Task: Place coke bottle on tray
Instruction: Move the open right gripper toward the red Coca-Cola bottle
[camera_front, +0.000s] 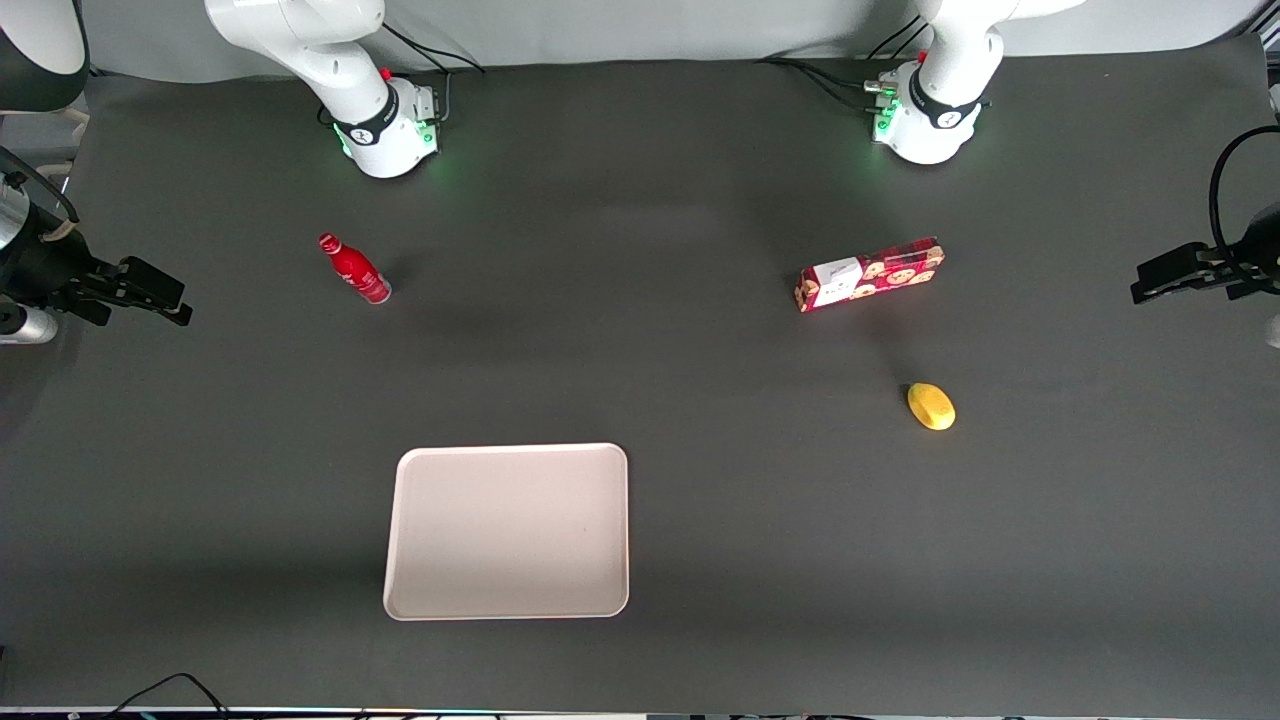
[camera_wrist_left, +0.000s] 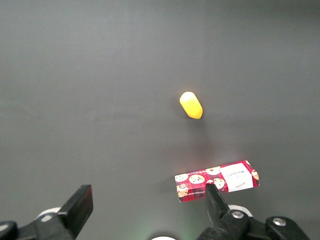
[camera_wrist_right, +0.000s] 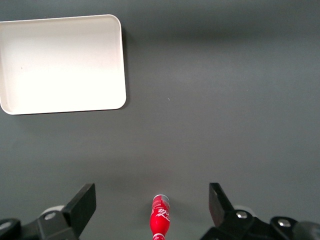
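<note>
The coke bottle (camera_front: 354, 269) is small and all red with white lettering, on the dark table near the working arm's base. I cannot tell whether it stands or lies. It also shows in the right wrist view (camera_wrist_right: 161, 220), in line with the gap between the fingers and well below them. The gripper (camera_front: 165, 295) hangs high at the working arm's end of the table, open and empty, with its fingers wide apart (camera_wrist_right: 151, 199). The cream tray (camera_front: 507, 530) lies flat and bare, nearer to the front camera than the bottle; it also shows in the right wrist view (camera_wrist_right: 62, 62).
A red cookie box (camera_front: 868, 274) lies toward the parked arm's end of the table, also in the left wrist view (camera_wrist_left: 217, 181). A yellow lemon-like object (camera_front: 931, 406) lies nearer to the front camera than the box, also in the left wrist view (camera_wrist_left: 191, 105).
</note>
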